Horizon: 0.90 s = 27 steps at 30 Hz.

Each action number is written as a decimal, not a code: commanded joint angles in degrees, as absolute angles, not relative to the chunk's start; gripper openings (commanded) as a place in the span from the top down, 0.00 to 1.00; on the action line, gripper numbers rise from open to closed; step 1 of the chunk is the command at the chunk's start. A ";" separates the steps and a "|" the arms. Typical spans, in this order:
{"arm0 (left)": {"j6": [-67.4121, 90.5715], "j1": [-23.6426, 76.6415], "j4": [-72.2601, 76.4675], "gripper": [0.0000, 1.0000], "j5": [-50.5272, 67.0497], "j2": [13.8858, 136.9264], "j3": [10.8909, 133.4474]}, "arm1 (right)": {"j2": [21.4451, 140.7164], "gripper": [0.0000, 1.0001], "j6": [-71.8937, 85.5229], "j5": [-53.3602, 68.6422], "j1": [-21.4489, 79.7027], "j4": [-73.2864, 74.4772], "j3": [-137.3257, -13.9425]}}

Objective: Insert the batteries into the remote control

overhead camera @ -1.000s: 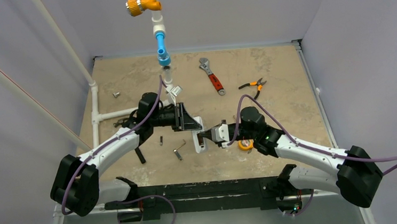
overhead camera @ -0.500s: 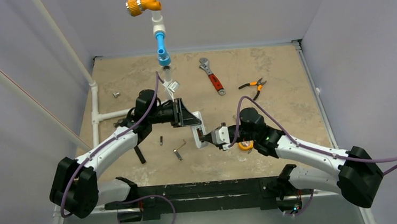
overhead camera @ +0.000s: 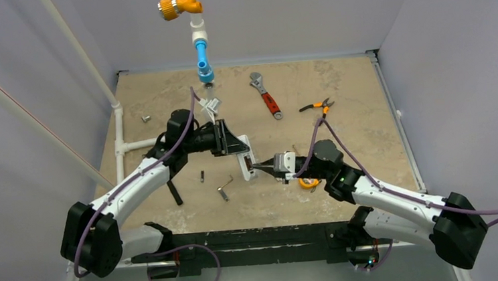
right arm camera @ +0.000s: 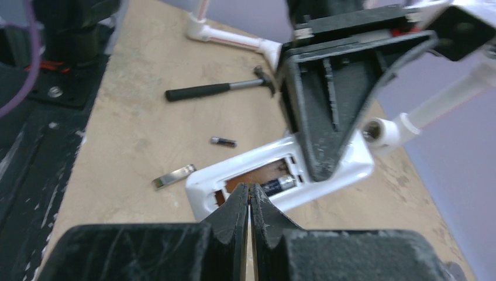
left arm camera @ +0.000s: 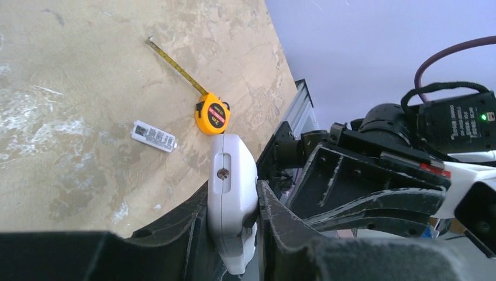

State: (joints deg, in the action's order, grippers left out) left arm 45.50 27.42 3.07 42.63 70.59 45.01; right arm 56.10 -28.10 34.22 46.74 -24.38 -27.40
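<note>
My left gripper [overhead camera: 242,153] is shut on the remote control [overhead camera: 249,166], a white slab held above the table's middle. In the left wrist view the remote [left arm camera: 231,167] stands edge-on between my fingers [left arm camera: 270,205]. In the right wrist view the remote [right arm camera: 345,167] shows its open battery compartment with one battery [right arm camera: 279,185] seated inside. My right gripper [right arm camera: 250,196] is shut, with nothing visible between the fingers, and its tips are at the compartment's empty half. It shows in the top view [overhead camera: 260,168] against the remote. A loose battery [right arm camera: 224,141] lies on the table beyond.
A hammer [right arm camera: 219,89], a silver metal bar [right arm camera: 173,175] and white pipe [right arm camera: 234,38] lie left of the remote. A yellow tape measure [left arm camera: 212,114] and a small white labelled piece [left arm camera: 154,136] lie under my right arm. A wrench [overhead camera: 266,97] and pliers [overhead camera: 317,108] lie at the back.
My left gripper has lifted the remote a little up and back. My right arm has shifted right and its tips have stayed at the remote's compartment.
</note>
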 commanded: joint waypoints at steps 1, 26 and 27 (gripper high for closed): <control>44.53 25.29 2.78 1.00 40.08 68.12 45.70 | 54.28 0.95 -17.09 22.88 46.25 -38.80 -25.46; 44.51 0.44 -7.22 1.00 42.03 50.85 42.05 | 88.72 0.38 7.43 12.23 46.93 -46.44 -37.72; 44.48 -0.78 -7.88 1.00 41.77 50.62 42.28 | 90.10 0.37 8.87 11.39 47.81 -45.55 -39.03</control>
State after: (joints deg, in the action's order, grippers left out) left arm 45.76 2.83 -5.89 41.15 52.34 40.88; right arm 86.61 -1.72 12.95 46.24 -42.04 -33.95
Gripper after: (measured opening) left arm 0.254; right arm 0.605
